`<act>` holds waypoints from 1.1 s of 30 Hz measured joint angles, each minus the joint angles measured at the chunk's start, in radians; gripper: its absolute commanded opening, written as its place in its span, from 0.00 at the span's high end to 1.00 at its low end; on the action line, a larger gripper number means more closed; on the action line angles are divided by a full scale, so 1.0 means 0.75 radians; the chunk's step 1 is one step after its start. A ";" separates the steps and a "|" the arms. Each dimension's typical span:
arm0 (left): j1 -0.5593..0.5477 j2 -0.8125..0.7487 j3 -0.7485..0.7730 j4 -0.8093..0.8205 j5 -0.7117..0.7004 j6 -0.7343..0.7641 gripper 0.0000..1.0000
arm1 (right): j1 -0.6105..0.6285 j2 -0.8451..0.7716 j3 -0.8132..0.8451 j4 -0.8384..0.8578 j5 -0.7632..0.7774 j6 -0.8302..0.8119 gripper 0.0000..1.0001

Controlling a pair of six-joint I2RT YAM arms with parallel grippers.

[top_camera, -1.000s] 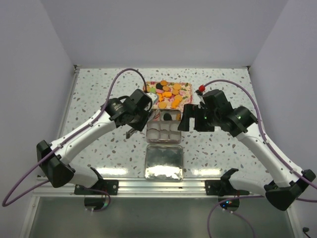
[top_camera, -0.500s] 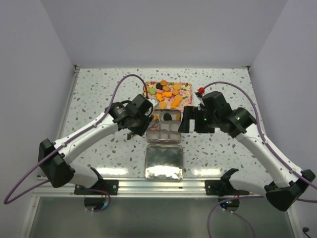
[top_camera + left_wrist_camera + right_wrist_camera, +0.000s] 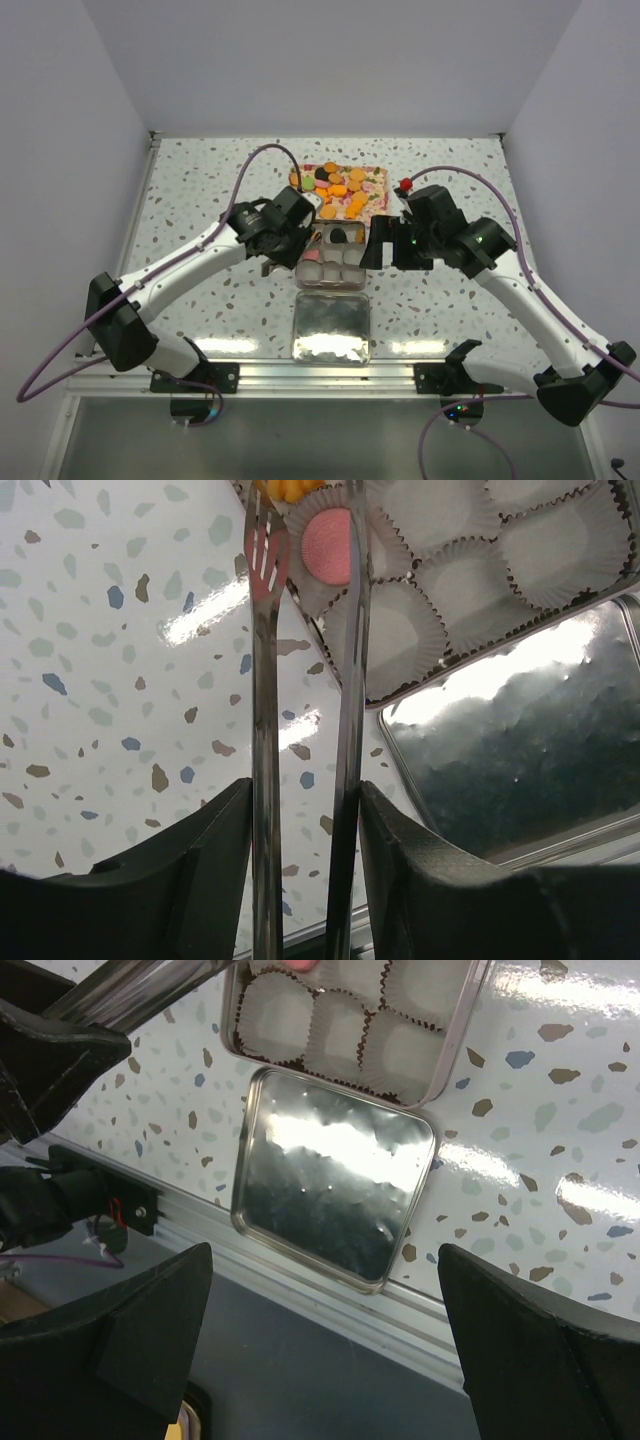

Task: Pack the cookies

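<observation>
Several cookies (image 3: 338, 188), mostly orange, lie on the floral tray (image 3: 375, 179). My left gripper (image 3: 302, 800) is half open around metal tongs (image 3: 265, 680). The tong tips straddle a pink cookie (image 3: 328, 545) that sits in a paper cup at the far left of the open tin (image 3: 500, 645). I cannot tell whether the tongs still pinch it. A black cookie (image 3: 340, 236) lies in the tin's far row. My right gripper (image 3: 325, 1350) is open and empty, hovering beside the tin (image 3: 331, 288) on its right.
The tin's lid (image 3: 331, 327) lies upside down on the speckled table, just in front of the tin, near the table's front rail. It also shows in the right wrist view (image 3: 335, 1195). The paper cups (image 3: 545, 550) in the tin's near row hold nothing.
My left arm has lowered the tongs a little over the tin's far-left cup. The right arm has hardly moved.
</observation>
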 measured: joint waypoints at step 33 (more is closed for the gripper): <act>0.256 0.493 0.623 -0.078 -0.144 0.108 0.48 | 0.000 0.052 0.001 0.017 0.035 -0.049 0.01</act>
